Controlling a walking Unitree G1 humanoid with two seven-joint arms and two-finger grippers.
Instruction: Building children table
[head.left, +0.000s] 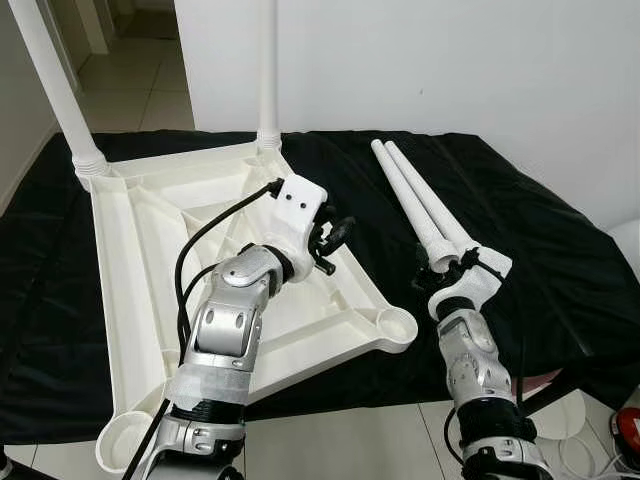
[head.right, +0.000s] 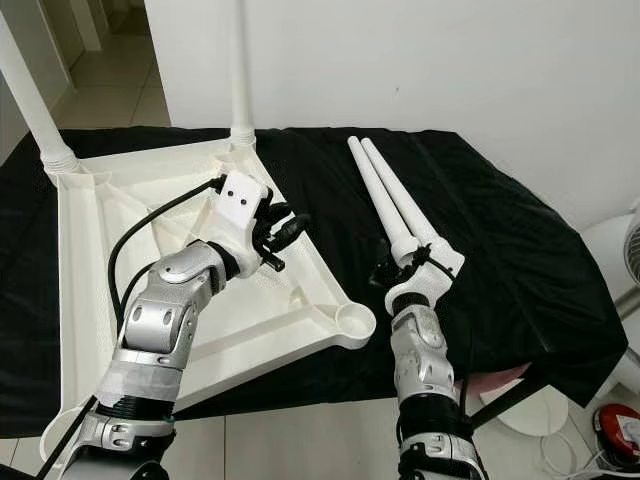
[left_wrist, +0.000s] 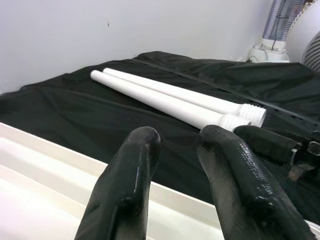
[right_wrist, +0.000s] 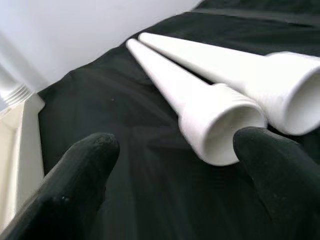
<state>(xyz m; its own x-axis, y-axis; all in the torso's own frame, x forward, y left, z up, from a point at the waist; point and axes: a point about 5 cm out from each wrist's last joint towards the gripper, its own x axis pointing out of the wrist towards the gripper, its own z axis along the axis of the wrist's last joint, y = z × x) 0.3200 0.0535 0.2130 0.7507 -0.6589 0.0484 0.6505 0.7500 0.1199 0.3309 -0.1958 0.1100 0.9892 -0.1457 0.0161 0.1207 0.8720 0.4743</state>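
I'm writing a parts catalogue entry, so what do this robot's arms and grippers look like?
Both arms are silver metal segments with black joints. Each wrist carries a white plastic housing. The left gripper and right gripper have glossy black rounded fingers. A black cable loops along the left arm.

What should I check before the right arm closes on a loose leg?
1. Right gripper jaws open: ok.
2. Nearer loose leg, threaded end between the jaws: not ok, it sits off toward one finger.
3. Second loose leg clear of the jaws: ok.
4. Left gripper holding nothing, over the upturned tabletop: ok.
5. Near corner socket unfilled: ok.
6. Two legs already standing in far sockets: ok.
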